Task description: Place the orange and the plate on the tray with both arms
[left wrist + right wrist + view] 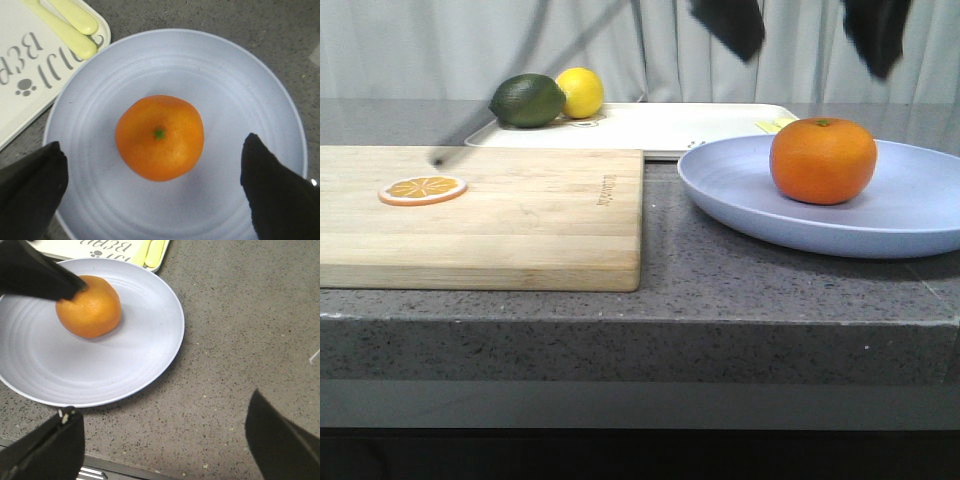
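Orange (160,137) is sitting upright, stem dot up, near the middle of the lavender-blue plate (240,80), and you are looking straight down on it through your left gripper (160,192). Its jaws are standing wide, one finger on each side of the fruit and clear of it, so the orange is lying in the gap between them with bare plate showing on both sides. Nothing is being held there.

Your right gripper (165,440) is hanging over the grey speckled tabletop (240,340) just off the plate's rim (150,355). Its jaws are also spread wide and gripping nothing; the plate edge is reaching in toward one finger, and the orange (90,310) is lying well beyond the gap, partly covered by the dark left arm crossing that view.

In the front view only your left gripper's fingers are showing, as dark shapes high above the plate (920,200), neither touching it. The plate is resting on the tabletop, not on the cream-white tray (660,125), which is lying just behind it, so close that you cannot tell whether they are touching. On the tray you are seeing a pale yellow utensil pair (75,30), a lemon (582,92) and a dark green avocado (527,100). A wooden cutting board (520,220) carrying an orange slice (422,188) is lying beside the plate, apart from it.
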{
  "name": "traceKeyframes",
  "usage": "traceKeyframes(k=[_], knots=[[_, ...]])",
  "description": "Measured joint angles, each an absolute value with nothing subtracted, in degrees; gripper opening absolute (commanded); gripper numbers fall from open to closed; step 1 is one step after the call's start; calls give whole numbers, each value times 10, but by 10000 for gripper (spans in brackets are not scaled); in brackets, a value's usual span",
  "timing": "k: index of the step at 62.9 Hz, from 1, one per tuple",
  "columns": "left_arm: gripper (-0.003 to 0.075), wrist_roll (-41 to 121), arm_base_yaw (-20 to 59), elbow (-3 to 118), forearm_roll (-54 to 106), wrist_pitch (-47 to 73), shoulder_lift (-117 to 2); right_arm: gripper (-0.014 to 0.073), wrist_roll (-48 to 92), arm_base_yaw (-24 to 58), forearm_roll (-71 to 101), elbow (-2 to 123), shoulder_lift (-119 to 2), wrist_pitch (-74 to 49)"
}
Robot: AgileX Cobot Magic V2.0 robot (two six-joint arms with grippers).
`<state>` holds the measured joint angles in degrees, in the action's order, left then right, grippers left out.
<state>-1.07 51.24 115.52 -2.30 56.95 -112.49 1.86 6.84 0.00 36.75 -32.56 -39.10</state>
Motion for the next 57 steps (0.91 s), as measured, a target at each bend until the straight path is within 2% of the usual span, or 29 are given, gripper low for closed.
traceKeyframes(k=[22,46,57], knots=[[680,-14,438,917,-7,518,-905,654,19,68,0,368,-326,-368],[680,-15,295,664,10,455,-639,654,14,68,0,365,-326,-384],[678,-15,281,578,13,455,-531,654,-7,68,3,376,-353,-412]])
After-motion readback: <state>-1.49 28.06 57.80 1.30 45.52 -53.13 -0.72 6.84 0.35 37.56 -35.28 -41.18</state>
